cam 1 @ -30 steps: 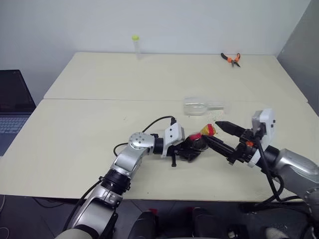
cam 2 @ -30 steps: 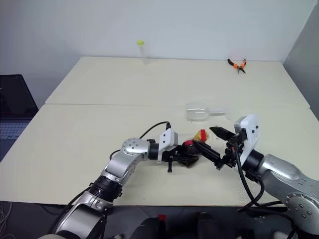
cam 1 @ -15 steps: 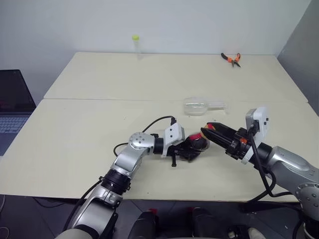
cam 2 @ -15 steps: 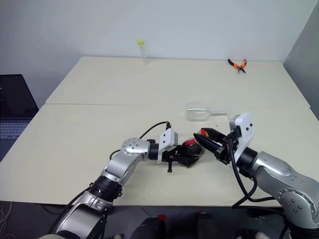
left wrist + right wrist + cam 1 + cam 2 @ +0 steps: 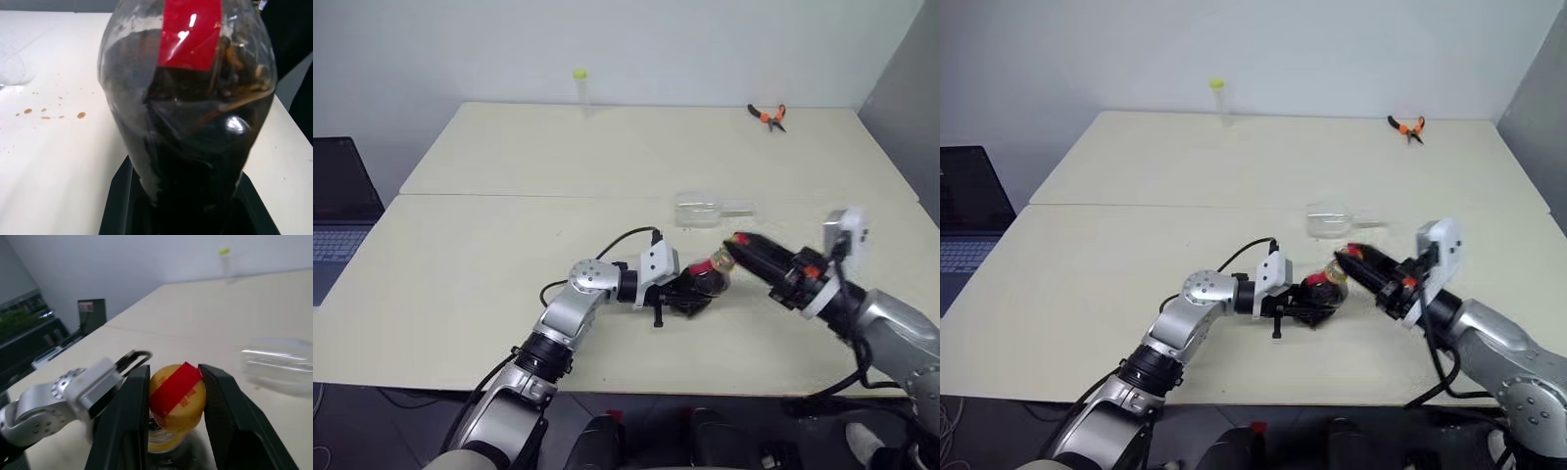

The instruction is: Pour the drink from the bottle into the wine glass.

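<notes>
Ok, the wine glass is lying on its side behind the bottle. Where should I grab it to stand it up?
Probably the stem. The wine glass lies with its bowl toward the robot's left and its stem toward the right, so the thin stem is the narrow part that the fingers can span. Come down from above, fingers across the stem; the rounded bowl looks too wide and slippery.

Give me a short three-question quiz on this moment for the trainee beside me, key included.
1. True or false: the wine glass stands upright on the table.
2. What does the right gripper grip? A) the pliers B) the yellow cap C) the glass stem
3. Which gripper holds the bottle's body?

Key:
1. False. It lies on its side, beyond the bottle.
2. B. Its fingers are closed on the yellow cap, which carries a strip of red tape; the pliers lie at the far edge.
3. The left gripper, clamped around the dark, bulbous body.
</notes>
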Controlling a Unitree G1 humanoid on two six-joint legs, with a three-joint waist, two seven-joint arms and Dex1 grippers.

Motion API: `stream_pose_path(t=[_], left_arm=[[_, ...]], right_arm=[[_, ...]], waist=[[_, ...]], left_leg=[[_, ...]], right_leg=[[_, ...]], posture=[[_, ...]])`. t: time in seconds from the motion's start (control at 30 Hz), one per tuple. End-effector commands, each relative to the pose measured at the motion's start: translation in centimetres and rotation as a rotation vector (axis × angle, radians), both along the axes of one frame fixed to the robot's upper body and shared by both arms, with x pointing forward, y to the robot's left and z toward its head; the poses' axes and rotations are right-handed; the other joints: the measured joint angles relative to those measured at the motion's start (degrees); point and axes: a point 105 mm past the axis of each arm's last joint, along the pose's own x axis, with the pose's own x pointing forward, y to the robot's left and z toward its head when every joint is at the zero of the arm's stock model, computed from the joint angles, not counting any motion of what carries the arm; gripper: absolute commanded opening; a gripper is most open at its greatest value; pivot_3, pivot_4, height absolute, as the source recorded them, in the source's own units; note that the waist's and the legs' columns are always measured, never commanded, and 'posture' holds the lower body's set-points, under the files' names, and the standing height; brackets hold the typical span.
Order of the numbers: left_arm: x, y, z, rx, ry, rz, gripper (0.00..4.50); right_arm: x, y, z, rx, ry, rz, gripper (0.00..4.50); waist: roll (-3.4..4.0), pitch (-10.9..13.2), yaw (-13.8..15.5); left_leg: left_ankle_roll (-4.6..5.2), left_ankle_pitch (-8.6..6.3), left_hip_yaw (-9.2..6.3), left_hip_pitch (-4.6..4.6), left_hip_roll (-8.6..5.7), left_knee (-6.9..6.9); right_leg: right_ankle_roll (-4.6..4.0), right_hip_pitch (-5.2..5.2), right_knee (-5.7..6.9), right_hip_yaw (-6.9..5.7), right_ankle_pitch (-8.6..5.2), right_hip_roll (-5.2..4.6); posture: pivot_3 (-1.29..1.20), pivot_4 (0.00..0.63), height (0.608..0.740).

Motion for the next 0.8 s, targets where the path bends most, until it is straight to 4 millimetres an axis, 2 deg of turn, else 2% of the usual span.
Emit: stream_pose_path(t=[0.03,0.13,0.2,0.27,0.37,0.43,0.6,0.8], left_arm=[[0.2,-0.1,1.6,-0.058,-0.048,0.003,0.67],[0.2,-0.2,1.9,-0.072,-0.050,0.003,0.67],[0.2,-0.2,2.1,-0.085,-0.049,0.004,0.67],[-0.1,-0.2,2.3,-0.101,-0.045,-0.008,0.67],[-0.6,-0.3,2.6,-0.114,-0.038,-0.044,0.67],[-0.9,-0.4,2.7,-0.117,-0.033,-0.061,0.67],[-1.5,-0.6,3.0,-0.120,-0.037,-0.111,0.67],[-1.4,-0.5,3.0,-0.109,-0.044,-0.118,0.67]], right_arm=[[-0.3,-0.7,1.3,0.048,-0.045,-0.024,1.22],[-0.2,-1.9,1.2,-0.011,-0.048,-0.083,1.22],[-0.2,-2.9,0.1,-0.124,-0.033,-0.123,1.22],[-0.3,-4.6,-2.7,-0.307,0.036,-0.186,1.22],[-0.3,-7.2,-6.3,-0.408,0.122,-0.284,1.22],[-0.3,-7.9,-7.9,-0.463,0.144,-0.315,1.22],[0.8,-9.4,-11.5,-0.430,0.201,-0.438,1.22],[1.3,-10.1,-13.8,-0.405,0.259,-0.487,1.22]], waist=[[0.00,0.0,0.0],[0.00,0.0,0.0],[0.00,0.0,0.0],[0.00,0.0,0.1],[-0.03,0.0,0.4],[-0.02,0.0,0.4],[0.00,0.0,-0.1],[0.07,0.0,-0.4]], left_leg=[[0.00,0.00,-0.01,0.00,0.01,-0.01],[0.00,0.00,0.00,0.00,0.00,0.00],[0.00,0.00,0.01,-0.01,-0.01,0.00],[0.00,0.00,0.03,-0.03,-0.02,0.01],[0.00,0.00,0.04,-0.02,-0.02,0.01],[0.00,0.00,0.11,0.03,-0.03,0.01],[-0.01,0.00,0.10,0.09,0.04,-0.02],[-0.02,0.01,0.11,0.07,0.00,-0.01]], right_leg=[[0.00,0.00,0.00,0.00,0.00,0.00],[0.00,0.00,0.01,0.00,0.00,0.00],[0.00,0.00,0.00,0.00,0.00,0.00],[0.01,0.00,-0.01,0.01,0.00,-0.01],[0.02,0.02,-0.04,0.00,-0.01,0.00],[0.02,0.02,0.00,0.07,-0.01,0.00],[0.01,0.03,0.05,0.08,-0.01,0.08],[0.01,0.02,0.04,0.10,-0.01,0.02]], posture=[[0.00,0.150,0.740],[0.00,0.150,0.740],[0.00,0.150,0.740],[0.00,0.150,0.740],[0.00,0.150,0.740],[0.00,0.150,0.740],[0.00,0.150,0.740],[0.00,0.150,0.740]])
